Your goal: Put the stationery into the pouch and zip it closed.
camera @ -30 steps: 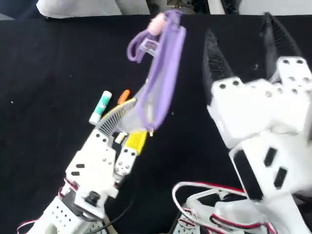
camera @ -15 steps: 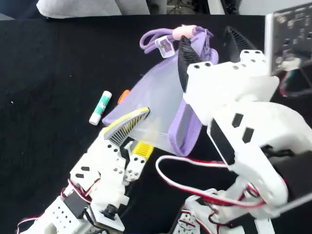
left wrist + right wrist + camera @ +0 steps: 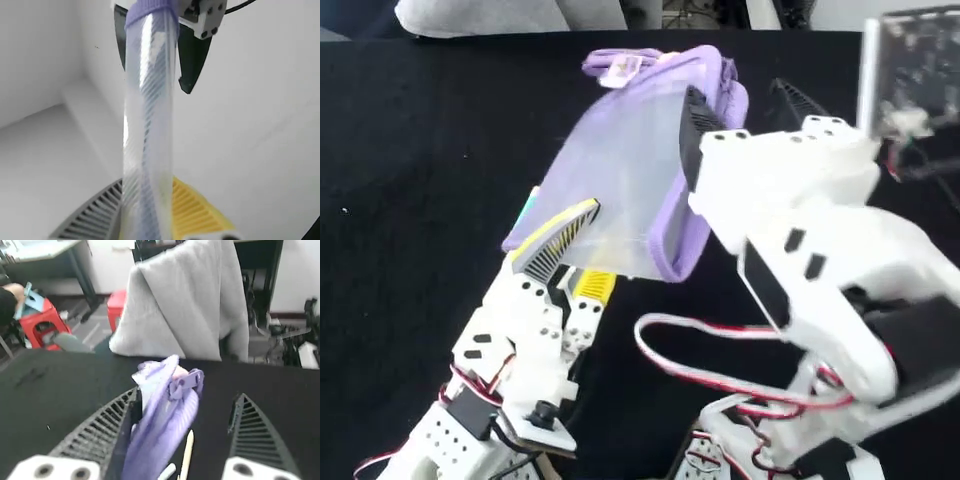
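Note:
The clear pouch (image 3: 620, 170) with its purple zipper edge (image 3: 705, 75) hangs tilted above the black table (image 3: 400, 150). My left gripper (image 3: 575, 265) is shut on its lower edge; in the left wrist view the pouch (image 3: 147, 125) rises edge-on out of the left gripper (image 3: 147, 220). My right gripper (image 3: 732, 90) is open at the pouch's purple top. In the right wrist view the pouch (image 3: 160, 415) lies against one finger of the right gripper (image 3: 189, 396). A teal glue stick (image 3: 528, 208) shows faintly behind the pouch. A cream pencil (image 3: 187, 455) lies on the table beneath.
The right arm's white body (image 3: 820, 250) and red-white cables (image 3: 720, 340) fill the near right of the table. Beyond the table's far edge stand a chair draped in grey cloth (image 3: 185, 300) and a red stool (image 3: 40, 320).
The right arm has come in from the right, its open fingers now at the pouch's purple top. The pouch has swung broadside and now covers the glue stick and the orange pen.

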You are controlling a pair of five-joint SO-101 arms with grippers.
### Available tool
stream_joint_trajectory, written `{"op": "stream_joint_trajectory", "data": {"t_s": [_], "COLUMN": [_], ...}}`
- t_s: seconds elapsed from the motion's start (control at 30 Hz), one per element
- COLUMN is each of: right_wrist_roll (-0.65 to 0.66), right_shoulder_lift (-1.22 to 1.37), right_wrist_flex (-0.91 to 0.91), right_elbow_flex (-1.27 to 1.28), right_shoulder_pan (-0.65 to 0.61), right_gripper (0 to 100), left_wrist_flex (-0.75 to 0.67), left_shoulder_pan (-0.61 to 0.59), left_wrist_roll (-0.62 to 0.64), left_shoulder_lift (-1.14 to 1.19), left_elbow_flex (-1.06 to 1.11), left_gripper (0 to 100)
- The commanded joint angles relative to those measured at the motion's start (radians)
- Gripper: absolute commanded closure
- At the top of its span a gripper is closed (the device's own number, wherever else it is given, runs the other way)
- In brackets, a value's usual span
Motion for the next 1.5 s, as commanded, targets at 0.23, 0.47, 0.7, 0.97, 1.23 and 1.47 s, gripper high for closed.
{"op": "stream_joint_trajectory", "data": {"t_s": [0.23, 0.47, 0.7, 0.97, 1.23, 1.47], "right_wrist_roll": [0.0, 0.087, 0.074, -0.02, -0.1, -0.189], "right_shoulder_lift": [0.005, 0.005, 0.01, 0.015, 0.015, 0.007], "right_wrist_flex": [0.028, 0.028, 0.021, 0.003, -0.087, -0.287], "right_elbow_flex": [0.018, 0.018, 0.025, 0.03, 0.245, 0.456], "right_shoulder_pan": [-0.169, -0.17, -0.13, 0.02, 0.068, 0.101], "right_gripper": [83.2, 97.4, 98.7, 98.7, 98.7, 98.7], "left_wrist_flex": [-0.055, 0.015, 0.078, 0.077, 0.077, 0.078], "left_shoulder_pan": [-0.005, -0.005, -0.002, -0.002, -0.004, -0.004], "left_wrist_roll": [0.006, 0.006, 0.008, 0.04, 0.124, 0.126], "left_shoulder_lift": [-0.015, -0.015, -0.015, -0.018, -0.017, -0.017], "left_elbow_flex": [0.021, 0.021, 0.021, 0.013, 0.012, 0.012], "left_gripper": [97, 97, 97, 86, 84, 84]}}
